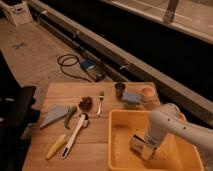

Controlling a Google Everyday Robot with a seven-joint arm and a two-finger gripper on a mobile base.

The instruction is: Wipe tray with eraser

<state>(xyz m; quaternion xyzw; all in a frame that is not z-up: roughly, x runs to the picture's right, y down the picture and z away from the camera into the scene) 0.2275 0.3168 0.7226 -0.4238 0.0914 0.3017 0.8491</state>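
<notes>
On the left of the wooden counter [95, 142] you have a grey-blue cloth [54, 115], a long yellow item and a long-handled white tool. Toward the middle and back stand a fork [101, 103], a dark cup [120, 90] and a blue-topped block [132, 98]. Further right sits the yellow tray [119, 152], and your pincer [142, 149] reaches down into it. The eraser [135, 142] is inside the tray, right at its tip, though you cannot tell whether the pincer grips it.
</notes>
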